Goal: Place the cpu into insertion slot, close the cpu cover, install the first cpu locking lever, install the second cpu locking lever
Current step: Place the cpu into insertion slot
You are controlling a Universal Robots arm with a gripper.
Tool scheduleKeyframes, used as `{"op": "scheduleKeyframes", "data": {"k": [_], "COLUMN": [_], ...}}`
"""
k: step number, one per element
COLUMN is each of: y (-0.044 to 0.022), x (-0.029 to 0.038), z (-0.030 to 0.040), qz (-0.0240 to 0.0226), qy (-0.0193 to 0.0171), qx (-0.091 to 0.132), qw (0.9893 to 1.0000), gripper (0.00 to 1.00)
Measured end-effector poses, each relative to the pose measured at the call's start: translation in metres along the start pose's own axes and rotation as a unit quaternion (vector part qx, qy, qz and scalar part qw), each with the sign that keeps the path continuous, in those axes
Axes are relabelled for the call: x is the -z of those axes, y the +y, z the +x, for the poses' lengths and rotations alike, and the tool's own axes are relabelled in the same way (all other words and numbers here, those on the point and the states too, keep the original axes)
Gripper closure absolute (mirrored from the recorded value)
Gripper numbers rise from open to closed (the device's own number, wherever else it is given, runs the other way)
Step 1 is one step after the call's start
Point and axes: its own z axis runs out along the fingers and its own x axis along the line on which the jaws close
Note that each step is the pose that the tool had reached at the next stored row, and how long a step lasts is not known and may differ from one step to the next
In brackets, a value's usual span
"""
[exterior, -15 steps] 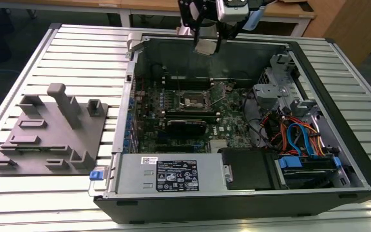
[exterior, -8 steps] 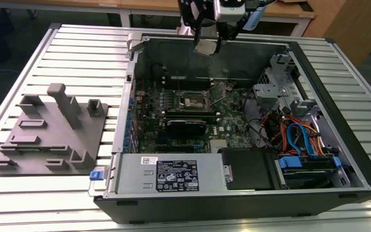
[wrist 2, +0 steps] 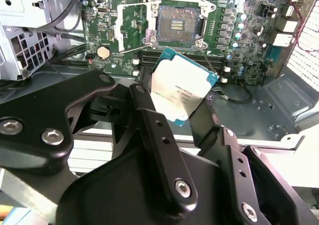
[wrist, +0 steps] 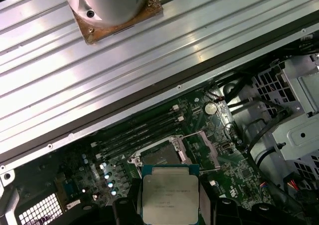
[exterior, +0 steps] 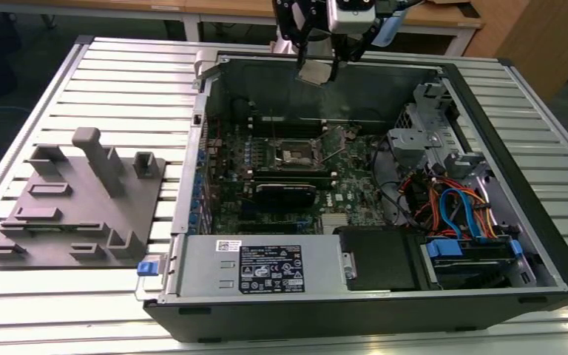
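Grips the small, flat, square, silvery-grey cpu [wrist 2: 182,88] by opposite edges in the black pincer [wrist 2: 174,101], aloft over the open black computer case [exterior: 363,329]. Hangs well apart from the square, dark-centred, silver-rimmed insertion slot [wrist 2: 178,26], uncovered below on the green motherboard [wrist 2: 94,31], slightly offset.

robotics lab: slatted aluminium bench [exterior: 116,81], open computer case [exterior: 363,316]
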Motion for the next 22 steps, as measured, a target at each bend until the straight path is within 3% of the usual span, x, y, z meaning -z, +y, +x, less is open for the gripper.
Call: {"op": "scheduleKeyframes", "data": {"k": [4, 9, 22], "y": [0.0000, -0.0001, 0.0000], "x": [0.0000, -0.0002, -0.0002], "z": [0.0000, 0.0000, 0.0000], "qz": [0.0000, -0.0007, -0.0007], "qy": [-0.0004, -0.0038, -0.0041], "qx": [-0.005, -0.042, -0.045], "qw": [1.0000, 0.9991, 0.9990], "gripper": [0.46, 0.46, 0.46]}}
